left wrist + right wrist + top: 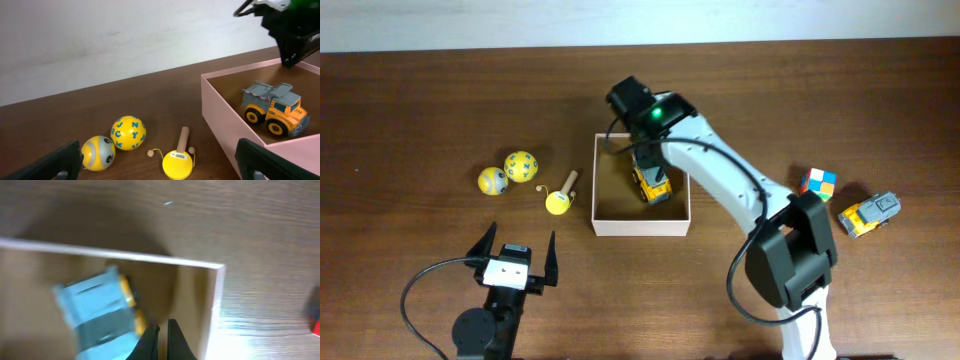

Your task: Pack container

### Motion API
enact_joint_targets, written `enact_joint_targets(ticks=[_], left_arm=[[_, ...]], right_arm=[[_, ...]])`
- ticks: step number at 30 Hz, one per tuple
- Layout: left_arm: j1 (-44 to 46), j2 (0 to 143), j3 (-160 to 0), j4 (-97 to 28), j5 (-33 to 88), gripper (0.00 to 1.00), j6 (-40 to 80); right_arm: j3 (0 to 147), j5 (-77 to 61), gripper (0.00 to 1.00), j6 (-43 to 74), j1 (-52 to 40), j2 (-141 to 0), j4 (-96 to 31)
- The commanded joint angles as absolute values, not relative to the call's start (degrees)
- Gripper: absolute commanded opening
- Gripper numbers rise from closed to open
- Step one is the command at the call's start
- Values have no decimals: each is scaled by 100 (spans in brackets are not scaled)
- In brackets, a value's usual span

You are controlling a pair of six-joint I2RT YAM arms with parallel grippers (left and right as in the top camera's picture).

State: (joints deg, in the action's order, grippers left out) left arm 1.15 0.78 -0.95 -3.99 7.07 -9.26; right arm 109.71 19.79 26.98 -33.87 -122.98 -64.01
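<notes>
We see the container (pixel 640 226) at the middle of the wooden table (pixel 420 100), a square shallow box with pale outer walls and a tan-brown floor. Inside it a yellow dump truck (pixel 651 186) with a grey bed stands on its wheels near the middle of the floor. The right arm reaches in from the right side, and the right gripper (pixel 163 332) hangs over the box just beside the truck. Its fingers (pixel 150 342) are pressed together with nothing between them, and the truck lies free to their left in the wrist view. The left gripper (pixel 518 245) is at the near left of the table, well apart from the box, its fingers (pixel 270 162) spread wide and empty. Left of the container lie a yellow ball with a grey face (pixel 492 180), a yellow ball with blue letters (pixel 520 165) just beside it, and a small yellow rattle drum (pixel 560 200) with a wooden handle near the box's left wall. On the right, well apart from the box, sit a colour cube (pixel 817 183) and a second yellow-and-grey truck (pixel 869 213).
</notes>
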Motion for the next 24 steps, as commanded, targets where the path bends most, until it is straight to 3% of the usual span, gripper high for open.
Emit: enact_joint_targets(ticks=[1, 24], left_arm=[[95, 30, -51, -390, 685, 99, -998], [95, 30, -51, -390, 685, 99, -998]], right_arm=[[11052, 2128, 4, 2574, -3334, -12326, -6416], [10138, 2060, 4, 2571, -3334, -12328, -5865]])
